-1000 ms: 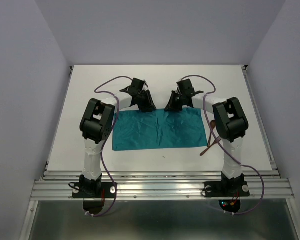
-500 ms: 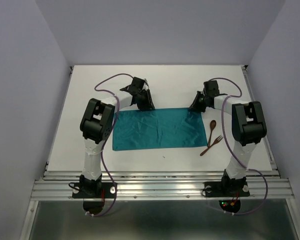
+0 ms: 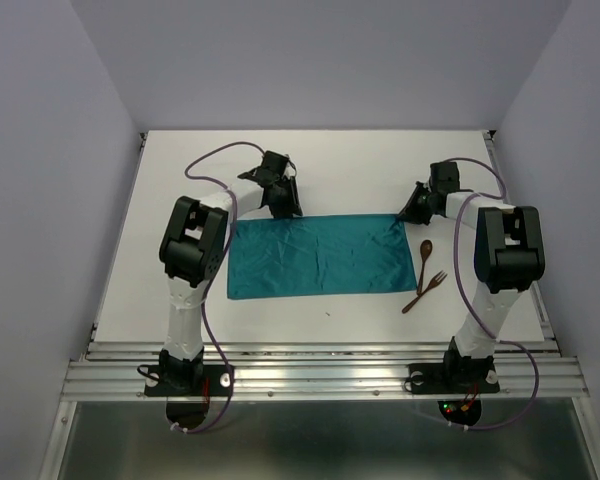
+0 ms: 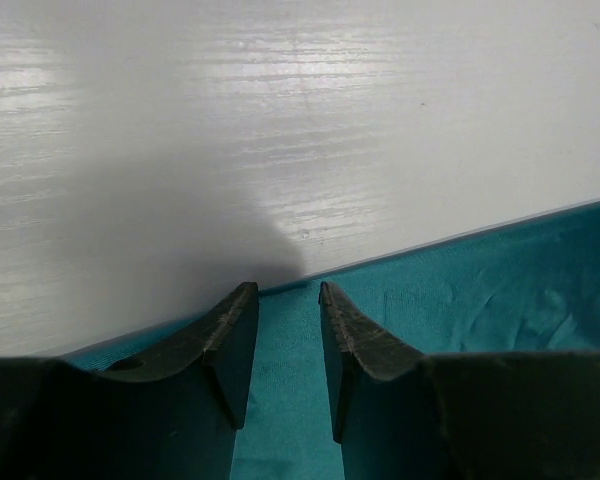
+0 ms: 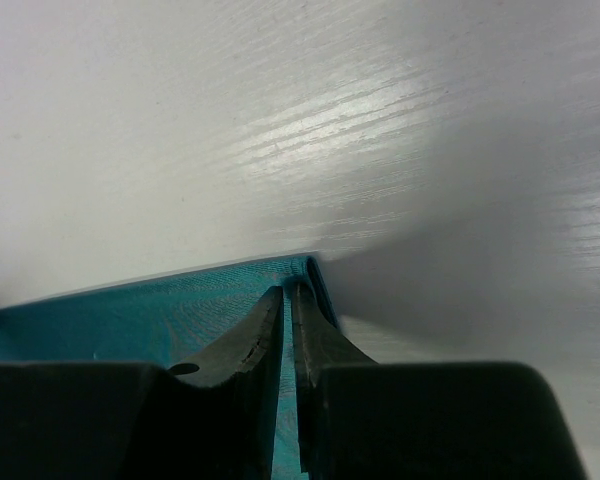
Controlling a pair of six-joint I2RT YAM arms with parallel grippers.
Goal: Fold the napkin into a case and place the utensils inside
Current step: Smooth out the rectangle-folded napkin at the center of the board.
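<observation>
White table [image 3: 180, 180]: napkin [image 3: 320, 255] lies centre, half-folded. Right tool [image 3: 413, 212] slid along far edge to right corner, pinched on it. Left tool [image 3: 289, 209] narrowly parted at far edge, left of centre. Fold edge now straight; next fold due.

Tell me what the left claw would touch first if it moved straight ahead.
Probably the napkin at its far edge, just under the left claw; beyond lies bare table. Depth is unclear.

Ahead of the left gripper [image 4: 285, 290] the table [image 4: 280, 120] lies bare and open, and only the flat napkin [image 3: 320, 258] lies under its tips. Ahead of and to the right of the right gripper [image 5: 290, 288] the board is equally open. Behind it, toward its base, the spoon [image 3: 426, 250] and fork [image 3: 425, 290] lie just beside the napkin's right edge and narrow that passage.
</observation>
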